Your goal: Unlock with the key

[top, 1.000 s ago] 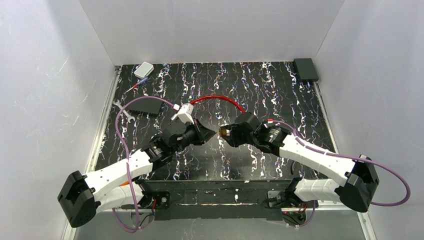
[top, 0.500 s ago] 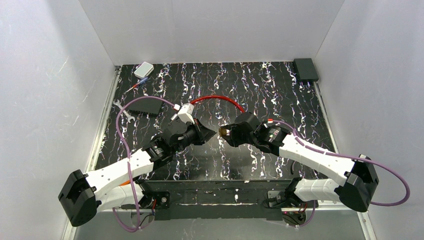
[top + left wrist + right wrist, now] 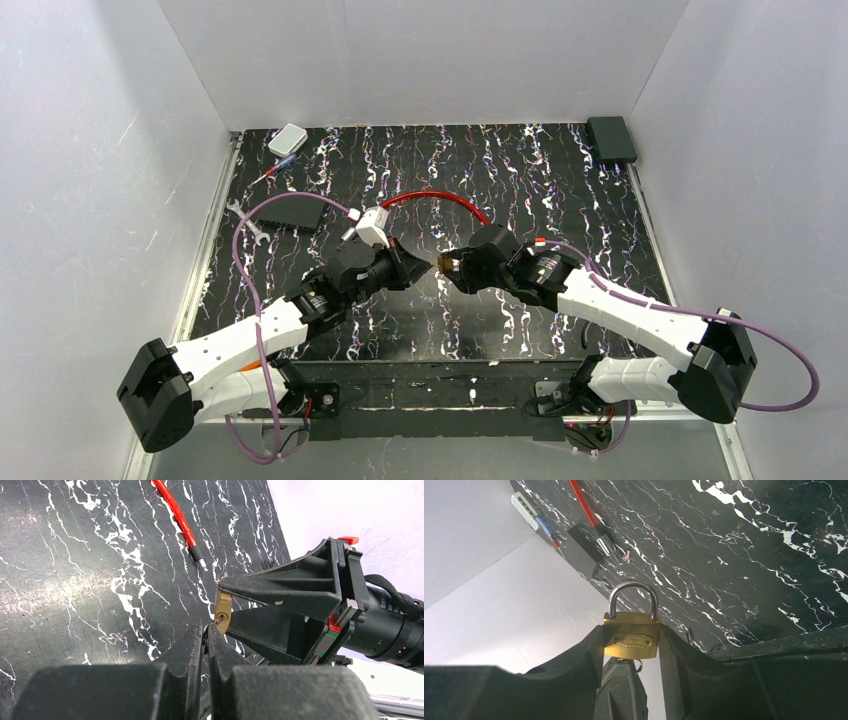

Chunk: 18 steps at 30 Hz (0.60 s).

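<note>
**Key at the keyhole, padlock held above the desk**

The right hand [image 3: 455,266] grips a brass padlock [image 3: 632,635] by its two sides, one finger pressing on each flank. The lock is lifted off the black marbled desk [image 3: 520,180]. Its steel shackle [image 3: 632,596] points away from the right wrist and both of its legs sit in the body.

The left hand [image 3: 205,630] faces the right one at the middle of the desk. Its fingers are closed tight on a small key [image 3: 218,621]. The tip of the key is at the keyhole in the bottom face of the padlock; how deep it goes in, I cannot tell.

Behind the two hands a red cable [image 3: 435,198] lies on the desk in a curve. A white box [image 3: 287,139] is at the far left corner and a black box [image 3: 611,138] at the far right corner.
</note>
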Motion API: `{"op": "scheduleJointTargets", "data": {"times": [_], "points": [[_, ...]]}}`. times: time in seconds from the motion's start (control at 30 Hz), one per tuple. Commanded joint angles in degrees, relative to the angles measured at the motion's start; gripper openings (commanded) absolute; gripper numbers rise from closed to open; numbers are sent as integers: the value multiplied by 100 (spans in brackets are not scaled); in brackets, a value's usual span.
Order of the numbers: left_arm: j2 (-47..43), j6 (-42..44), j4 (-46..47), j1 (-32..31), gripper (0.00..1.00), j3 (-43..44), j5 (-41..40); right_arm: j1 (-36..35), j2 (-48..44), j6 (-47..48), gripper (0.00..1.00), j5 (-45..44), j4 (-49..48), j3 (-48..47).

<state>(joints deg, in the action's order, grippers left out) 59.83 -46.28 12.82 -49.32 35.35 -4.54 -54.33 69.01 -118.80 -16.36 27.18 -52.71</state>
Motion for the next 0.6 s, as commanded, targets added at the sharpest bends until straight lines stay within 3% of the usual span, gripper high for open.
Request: {"op": "scheduleJointTargets", "data": {"times": [0.0,0.57], "points": [[35,49,21,-28,0,221,-270,-8,54,-383,1,80,-105,-299],[169,139,19,-192,0,371,-564,-17,198,-688,1,123,538,-600]]}}
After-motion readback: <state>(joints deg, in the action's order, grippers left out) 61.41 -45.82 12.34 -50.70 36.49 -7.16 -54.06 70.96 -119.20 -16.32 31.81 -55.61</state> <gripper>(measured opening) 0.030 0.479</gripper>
